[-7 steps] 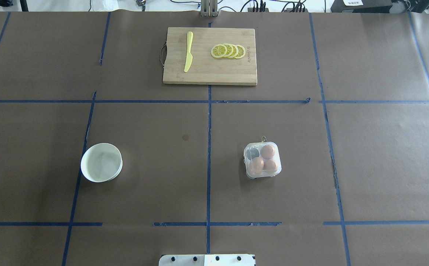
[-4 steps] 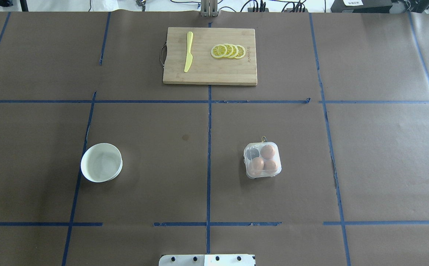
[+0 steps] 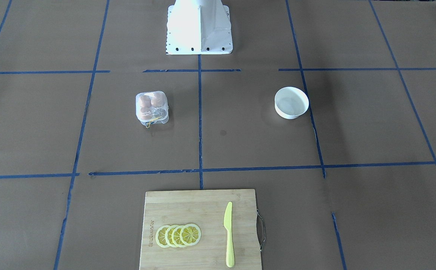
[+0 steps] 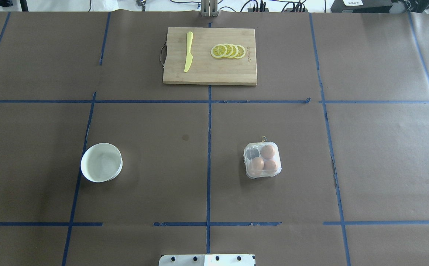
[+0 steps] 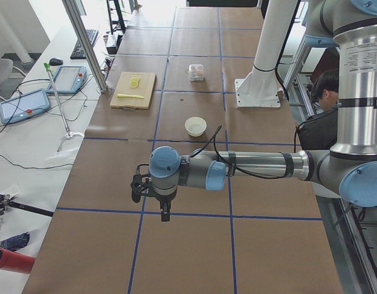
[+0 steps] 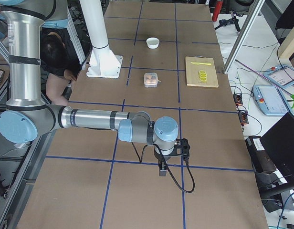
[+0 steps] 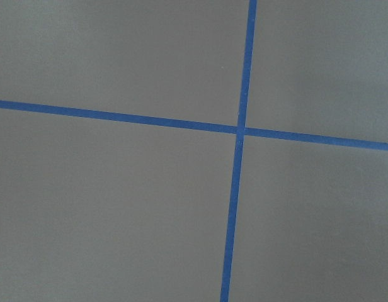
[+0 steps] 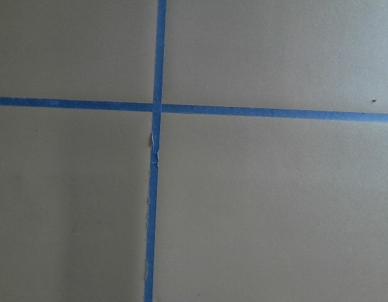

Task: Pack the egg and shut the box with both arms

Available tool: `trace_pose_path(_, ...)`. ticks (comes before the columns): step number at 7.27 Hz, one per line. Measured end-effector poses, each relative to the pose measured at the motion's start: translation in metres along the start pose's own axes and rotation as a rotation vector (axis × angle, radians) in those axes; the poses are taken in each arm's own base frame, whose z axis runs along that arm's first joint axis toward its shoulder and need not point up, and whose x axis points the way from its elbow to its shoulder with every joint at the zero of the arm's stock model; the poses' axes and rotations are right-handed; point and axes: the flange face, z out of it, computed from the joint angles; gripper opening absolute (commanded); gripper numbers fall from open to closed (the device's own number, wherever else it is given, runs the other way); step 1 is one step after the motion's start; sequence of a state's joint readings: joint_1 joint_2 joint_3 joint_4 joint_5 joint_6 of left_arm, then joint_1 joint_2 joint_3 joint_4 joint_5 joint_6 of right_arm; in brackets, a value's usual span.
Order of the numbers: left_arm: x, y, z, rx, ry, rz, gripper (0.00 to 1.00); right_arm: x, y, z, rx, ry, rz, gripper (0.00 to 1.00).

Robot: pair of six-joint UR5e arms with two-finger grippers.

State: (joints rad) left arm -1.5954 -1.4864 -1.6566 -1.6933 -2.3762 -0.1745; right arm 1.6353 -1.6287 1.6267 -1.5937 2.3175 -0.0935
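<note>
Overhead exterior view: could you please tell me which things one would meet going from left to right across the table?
white bowl → yellow knife → lemon slices → box

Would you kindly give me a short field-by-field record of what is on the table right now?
box: right of the centre tape line, one cell empty
eggs: three, in the box
bowl: white, left of centre, nothing visible inside
cutting board: far side, holding knife and lemon slices
left gripper: over bare table, state unclear
right gripper: over bare table, state unclear
</note>
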Motion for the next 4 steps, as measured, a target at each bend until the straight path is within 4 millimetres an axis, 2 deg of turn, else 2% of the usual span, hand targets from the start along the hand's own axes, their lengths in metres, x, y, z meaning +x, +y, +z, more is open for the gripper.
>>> trace_pose_path(4, 0.0006, -0.0014, 0.0008, 0.0, -0.001, 0.005, 1.0, -0.0023, -0.0072, -0.0013, 0.003, -0.002, -0.005, 1.0)
